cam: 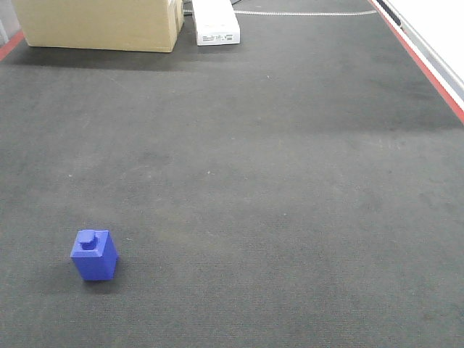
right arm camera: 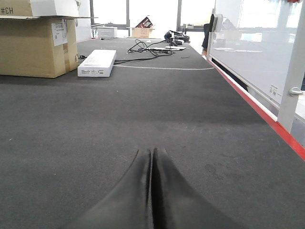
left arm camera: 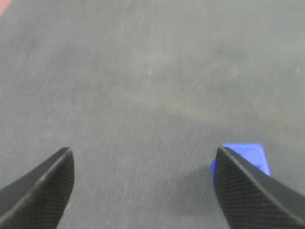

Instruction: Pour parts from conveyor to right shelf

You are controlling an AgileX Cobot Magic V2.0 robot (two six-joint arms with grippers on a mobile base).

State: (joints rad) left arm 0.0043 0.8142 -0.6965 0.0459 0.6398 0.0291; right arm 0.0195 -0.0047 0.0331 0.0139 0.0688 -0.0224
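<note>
In the front-facing view, a single blue part (cam: pixel 93 254) is seen upright on the conveyor (cam: pixel 275 181), at the lower left. It is well apart from the cardboard box (cam: pixel 98 25) and the white box (cam: pixel 215 22) at the far end. No arm is seen here, and the right shelf is not shown in any view.

In the left wrist view, the left gripper (left arm camera: pixel 144 150) is held over the conveyor with its jaws spread wide and nothing between them. The part (left arm camera: pixel 248 153) is not centred in the gap; it lies partly hidden behind the finger on the right of the picture. If the jaws were lowered and closed from this offset, the part would probably be struck and pushed or toppled rather than grasped. A sideways correction is judged necessary first. Finger and part are not touching, as the gripper is well above the part.

In the right wrist view, the right gripper (right arm camera: pixel 152 160) is seen well above the conveyor, its jaws pressed together and holding nothing. If it were lowered too far, a drag on the textured surface would be risked.
</note>
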